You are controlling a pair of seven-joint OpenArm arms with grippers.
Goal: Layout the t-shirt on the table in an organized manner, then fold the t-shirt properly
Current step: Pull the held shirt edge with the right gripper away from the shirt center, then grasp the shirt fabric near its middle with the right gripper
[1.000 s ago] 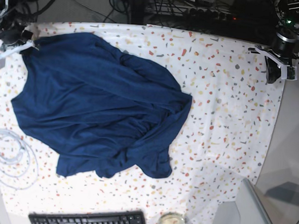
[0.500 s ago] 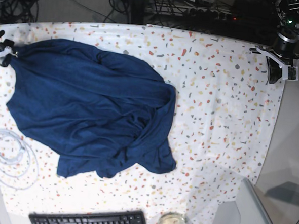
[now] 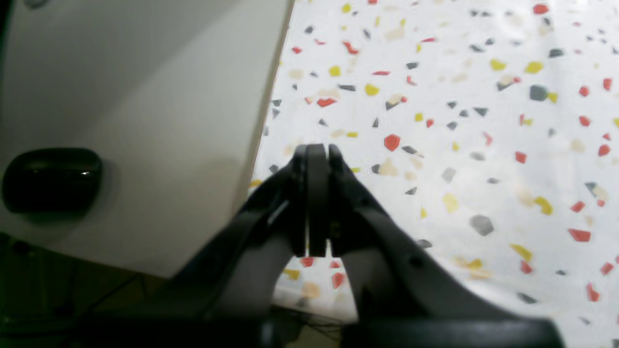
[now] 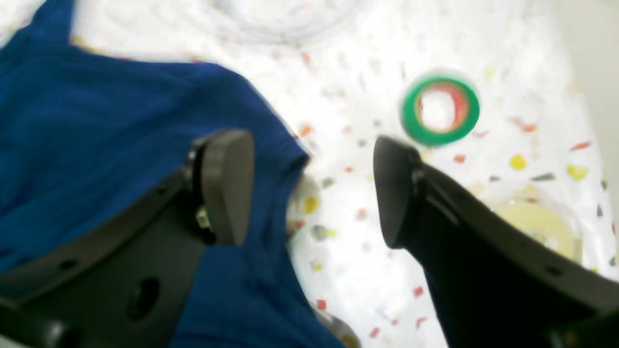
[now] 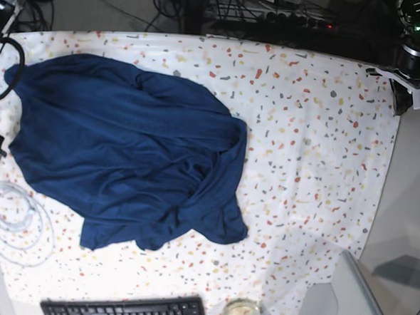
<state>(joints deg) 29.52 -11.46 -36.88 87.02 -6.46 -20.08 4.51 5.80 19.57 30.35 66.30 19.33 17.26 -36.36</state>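
T-shirt (image 5: 125,152) sits bunched on the left half of the speckled surface (image 5: 318,135), one side rolled into thick folds near the middle, lower hem crumpled; not laid flat yet, so folding is a way off by my read. Right claw (image 4: 309,193) has its fingers apart with nothing between them, hovering over the shirt's edge; blue cloth runs under one finger, bare surface under the gap. Left claw (image 3: 316,159) is pressed together, empty, parked over the far edge of the surface, well apart from the shirt. Risks: the rolled side looks several layers deep, so a pinch there probably drags the whole bundle instead of one layer and the shirt slides rather than spreads. A green tape ring (image 4: 440,110) and a pale round object I can't identify (image 4: 537,222) lie near the right claw; a sweep along that edge could knock either. The white cable coil (image 5: 17,221) lies just beside the shirt's lower left corner and could snag on a pull that way. Right wrist view is blurred, so edge position is approximate.
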